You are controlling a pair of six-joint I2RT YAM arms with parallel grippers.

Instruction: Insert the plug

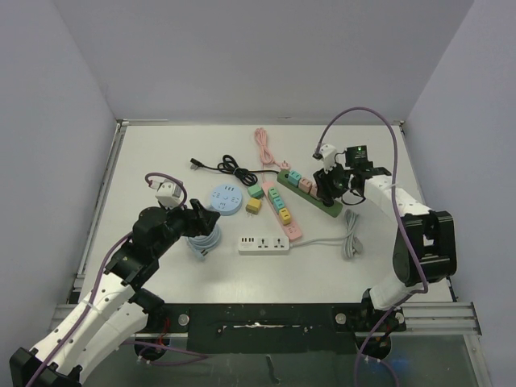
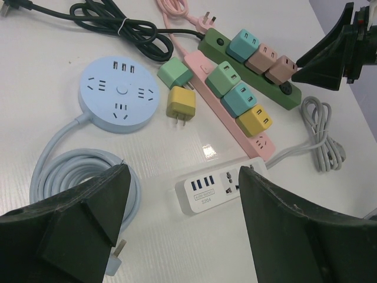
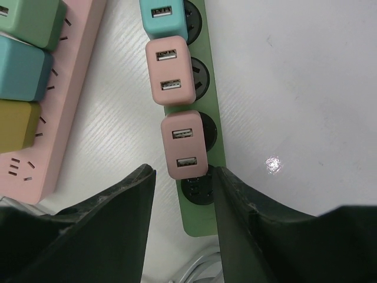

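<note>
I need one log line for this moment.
left claw: open, empty | right claw: open, over last pink adapter | adapter: seated in green strip

Left end effector spread wide over coiled light-blue cable; yellow plug loose.

We find bare counter at the far-left corner and along the near edge, while the black cable, round socket, pink strip, green strip and white strip crowd the middle.
</note>
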